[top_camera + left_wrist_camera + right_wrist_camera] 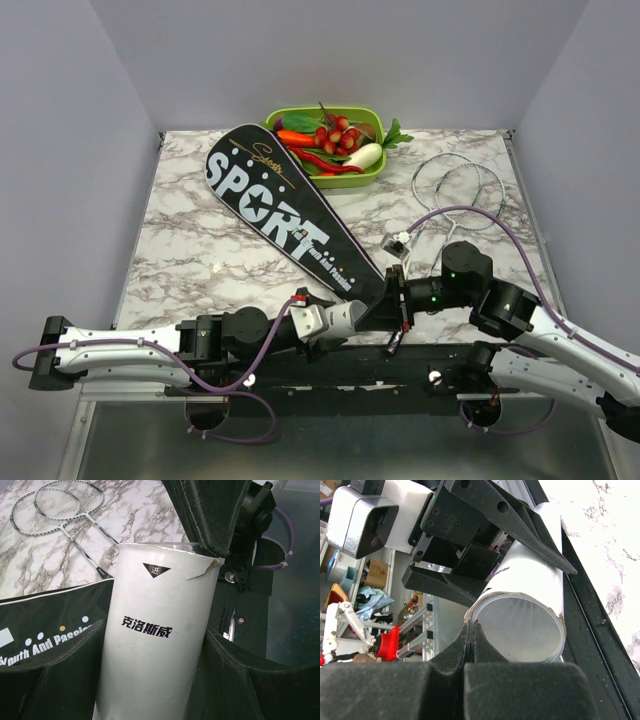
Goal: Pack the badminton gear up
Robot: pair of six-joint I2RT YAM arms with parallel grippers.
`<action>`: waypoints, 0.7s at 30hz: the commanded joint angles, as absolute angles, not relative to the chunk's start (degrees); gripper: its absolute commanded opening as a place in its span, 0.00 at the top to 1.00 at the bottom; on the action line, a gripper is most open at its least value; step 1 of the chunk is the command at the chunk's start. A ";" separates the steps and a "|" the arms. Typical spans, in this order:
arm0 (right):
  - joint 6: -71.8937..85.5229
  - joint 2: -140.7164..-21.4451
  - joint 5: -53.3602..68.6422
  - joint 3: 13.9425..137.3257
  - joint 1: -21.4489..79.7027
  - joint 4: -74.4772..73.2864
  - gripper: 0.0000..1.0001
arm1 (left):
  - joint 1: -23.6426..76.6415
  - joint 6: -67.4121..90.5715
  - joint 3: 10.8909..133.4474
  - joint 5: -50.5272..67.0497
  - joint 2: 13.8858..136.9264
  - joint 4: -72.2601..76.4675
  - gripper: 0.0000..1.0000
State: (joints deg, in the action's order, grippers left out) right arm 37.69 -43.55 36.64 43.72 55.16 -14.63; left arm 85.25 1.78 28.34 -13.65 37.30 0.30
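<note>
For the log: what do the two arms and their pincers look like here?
The left arm and right arm are alike: silver-white links, black joints, a purple cable looping along each; small green lights show on the right one. The left pincer and right pincer have black, wedge-shaped fingers with matte padded faces.

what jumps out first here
The long black SPORT bag lies diagonally across the marble table. At its near end the left gripper holds a white tube while the right gripper nips its open rim. A green tray of toy vegetables sits at the far edge.
</note>
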 commanded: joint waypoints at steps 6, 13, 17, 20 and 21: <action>37.71 -45.09 33.67 44.30 57.22 -12.48 0.99 | 85.43 13.36 25.84 -15.73 36.39 -3.16 1.00; 37.97 -44.83 32.70 44.91 57.48 -11.51 0.99 | 85.43 13.62 25.66 -15.47 36.30 -3.34 1.00; 37.79 -43.77 32.17 45.44 57.48 -12.48 0.99 | 85.34 13.62 25.49 -15.64 35.77 -3.52 1.00; 37.88 -43.07 31.91 45.61 57.66 -12.74 0.99 | 85.43 13.54 25.14 -15.82 35.42 -3.34 1.00; 37.88 -42.89 31.82 45.70 57.66 -12.92 0.99 | 85.34 13.45 25.14 -15.91 35.42 -3.34 1.00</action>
State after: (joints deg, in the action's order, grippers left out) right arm 37.95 -43.66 33.98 43.99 56.90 -13.17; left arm 85.25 1.78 27.64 -13.21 35.86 0.62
